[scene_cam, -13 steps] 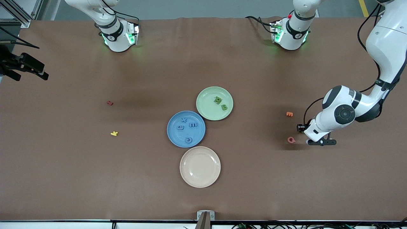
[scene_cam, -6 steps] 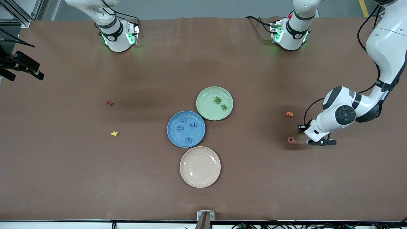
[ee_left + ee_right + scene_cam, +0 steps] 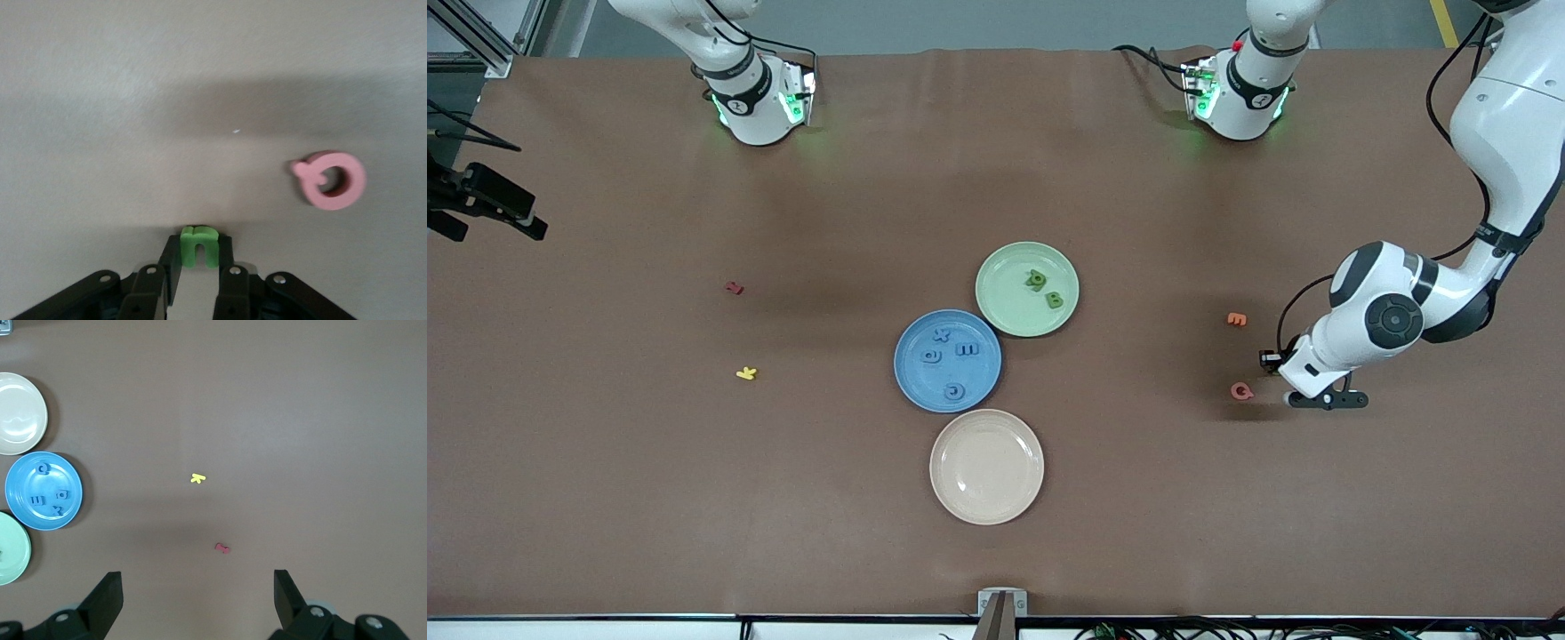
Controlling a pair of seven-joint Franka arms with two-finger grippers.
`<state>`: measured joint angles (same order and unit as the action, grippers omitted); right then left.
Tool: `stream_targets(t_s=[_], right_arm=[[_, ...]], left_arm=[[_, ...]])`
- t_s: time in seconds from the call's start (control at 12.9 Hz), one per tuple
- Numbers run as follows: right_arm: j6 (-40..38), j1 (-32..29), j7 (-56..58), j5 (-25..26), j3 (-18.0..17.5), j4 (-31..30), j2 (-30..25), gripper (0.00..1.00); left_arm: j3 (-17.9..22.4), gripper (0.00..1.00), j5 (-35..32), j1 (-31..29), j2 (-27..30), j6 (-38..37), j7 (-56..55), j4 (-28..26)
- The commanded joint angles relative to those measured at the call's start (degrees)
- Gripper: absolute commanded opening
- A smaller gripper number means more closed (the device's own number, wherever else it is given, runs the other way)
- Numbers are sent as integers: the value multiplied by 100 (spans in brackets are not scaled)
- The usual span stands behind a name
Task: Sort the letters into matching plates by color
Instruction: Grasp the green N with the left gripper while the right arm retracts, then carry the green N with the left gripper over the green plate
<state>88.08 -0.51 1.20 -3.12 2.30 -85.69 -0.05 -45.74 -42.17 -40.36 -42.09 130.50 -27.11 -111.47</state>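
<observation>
My left gripper point(image 3: 1323, 399) is low over the table at the left arm's end, beside a pink letter point(image 3: 1241, 391). In the left wrist view the gripper point(image 3: 199, 252) is shut on a small green letter point(image 3: 199, 244); the arm hides that letter in the front view. The blue plate point(image 3: 921, 384) holds several blue letters point(image 3: 967, 349). The pale green plate point(image 3: 1003, 307) holds two green letters point(image 3: 1036, 280). My right gripper point(image 3: 487, 204) is open and empty, high over the right arm's end of the table. Its wrist view point(image 3: 197, 597) shows three plates point(image 3: 20, 483).
A beige plate point(image 3: 986, 467) sits nearer the camera than the blue plate, touching it. An orange letter point(image 3: 1236, 319) lies near the pink letter point(image 3: 330, 180). A red letter point(image 3: 735, 288) and a yellow letter point(image 3: 746, 373) lie toward the right arm's end.
My right gripper has drifted a little toward the table's end. My left gripper has stayed almost still beside the pink letter.
</observation>
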Motion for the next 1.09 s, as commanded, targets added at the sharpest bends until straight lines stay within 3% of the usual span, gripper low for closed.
stream_targets(t_s=[0.0, 0.39, 1.01], right_arm=[[-116, -107, 3, 49, -98, 237, 137, 100], [-107, -125, -15, 57, -98, 246, 137, 100], [-72, -125, -15, 57, -89, 264, 137, 100]], left_arm=[[-391, 1, -98, -24, 305, -60, -13, -15], [-1253, 0, -19, 63, 386, -376, -802, -24], [-1263, 0, -45, 1872, 333, -385, -3367, -6]])
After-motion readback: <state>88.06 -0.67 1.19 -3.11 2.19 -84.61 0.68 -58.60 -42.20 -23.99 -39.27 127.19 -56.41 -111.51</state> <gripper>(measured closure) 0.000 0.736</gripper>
